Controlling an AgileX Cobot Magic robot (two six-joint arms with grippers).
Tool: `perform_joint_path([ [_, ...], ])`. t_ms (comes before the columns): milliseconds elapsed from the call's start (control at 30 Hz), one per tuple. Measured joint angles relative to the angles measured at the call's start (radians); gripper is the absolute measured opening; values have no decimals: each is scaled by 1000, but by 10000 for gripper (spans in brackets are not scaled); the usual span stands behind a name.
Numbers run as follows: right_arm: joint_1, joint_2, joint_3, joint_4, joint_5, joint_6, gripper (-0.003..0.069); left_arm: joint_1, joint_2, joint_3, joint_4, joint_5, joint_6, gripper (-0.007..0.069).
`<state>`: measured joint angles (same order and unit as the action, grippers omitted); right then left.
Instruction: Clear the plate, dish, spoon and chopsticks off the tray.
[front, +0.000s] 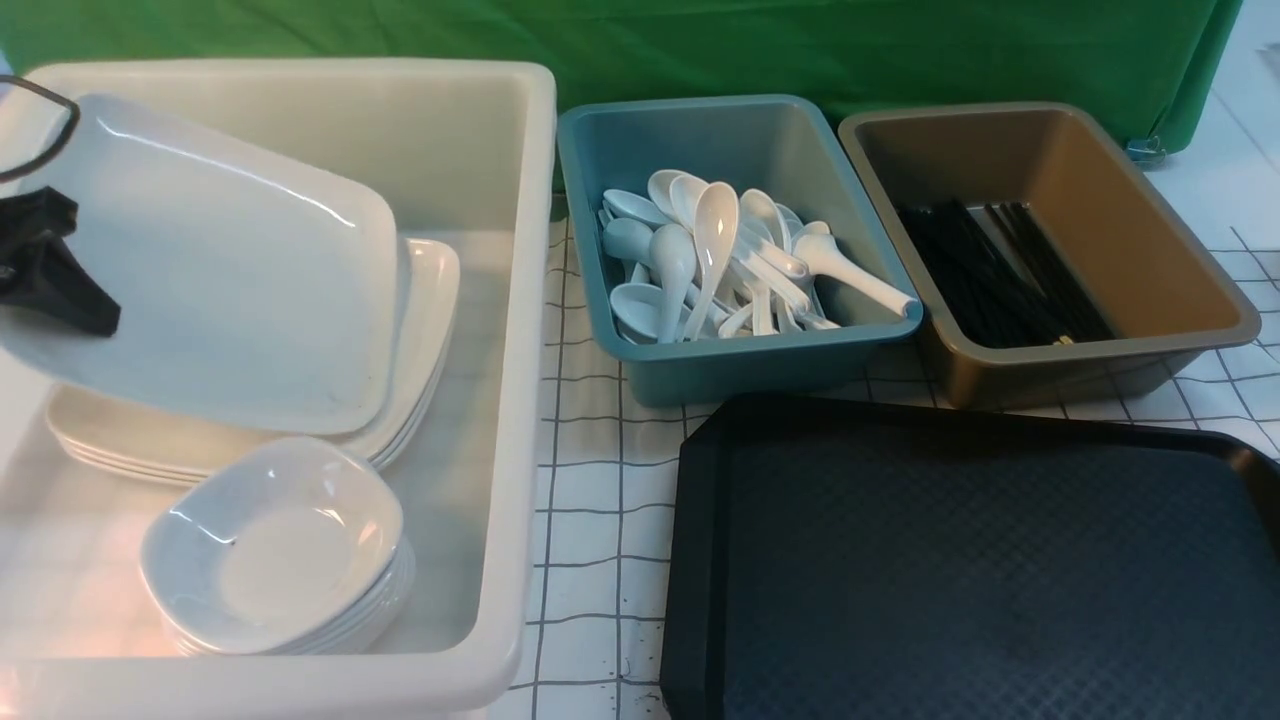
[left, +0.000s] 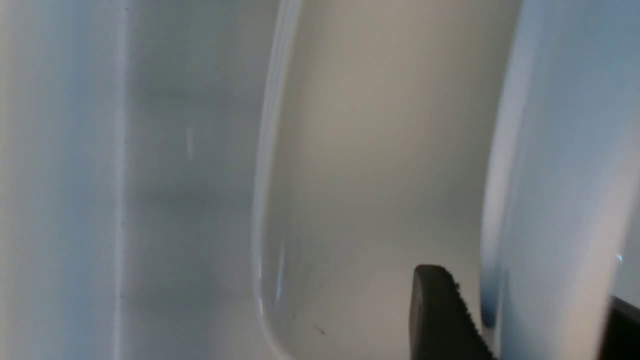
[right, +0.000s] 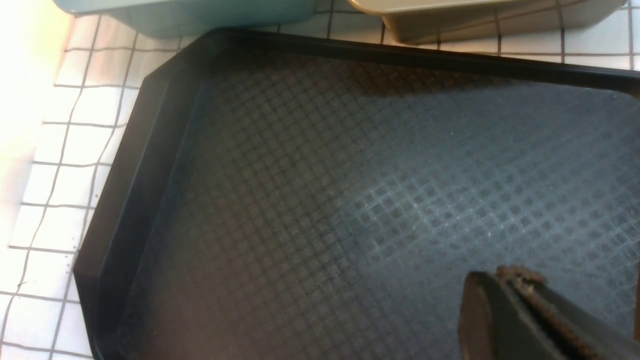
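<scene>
- Plate (front: 230, 270) aloft in my left gripper (front: 85, 300), pinched by its left edge and tilted, hanging over the stack of plates (front: 425, 320) inside the white tub (front: 535, 300).
- Left wrist view backs that up: one serrated finger (left: 440, 320) lies against the plate's face with the rim running between the jaws, so it's a narrow clamp on the plate.
- Tray (front: 700, 560) shows bare wherever I can see it. Spoons (front: 715, 260) lie in the blue tub (front: 720, 370), chopsticks (front: 990, 275) in the brown tub (front: 1050, 380), and small dishes (front: 280, 540) are stacked at the white tub's near end.
- Right gripper (right: 520, 315) hovers over the tray. Only a corner of it is in shot, but it's closed.
- My read: this is the set-down, and likely the last item.
- I want to level the plate, square its corners to the stack, lower until an edge touches, then let go.
- Releasing it tilted risks a clatter or a slide onto the dishes.
</scene>
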<state>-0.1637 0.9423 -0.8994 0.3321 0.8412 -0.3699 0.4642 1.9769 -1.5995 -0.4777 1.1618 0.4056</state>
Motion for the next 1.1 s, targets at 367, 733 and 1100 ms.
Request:
perform_joint_path([
  [367, 0, 0, 0, 0, 5, 2, 51, -9, 0, 0, 23, -25, -10, 460],
  [733, 0, 0, 0, 1, 33, 3, 62, 2, 3, -217, 274, 60, -283, 468],
  [1100, 0, 0, 0, 2, 34, 21, 71, -126, 14, -266, 139, 57, -302, 118],
])
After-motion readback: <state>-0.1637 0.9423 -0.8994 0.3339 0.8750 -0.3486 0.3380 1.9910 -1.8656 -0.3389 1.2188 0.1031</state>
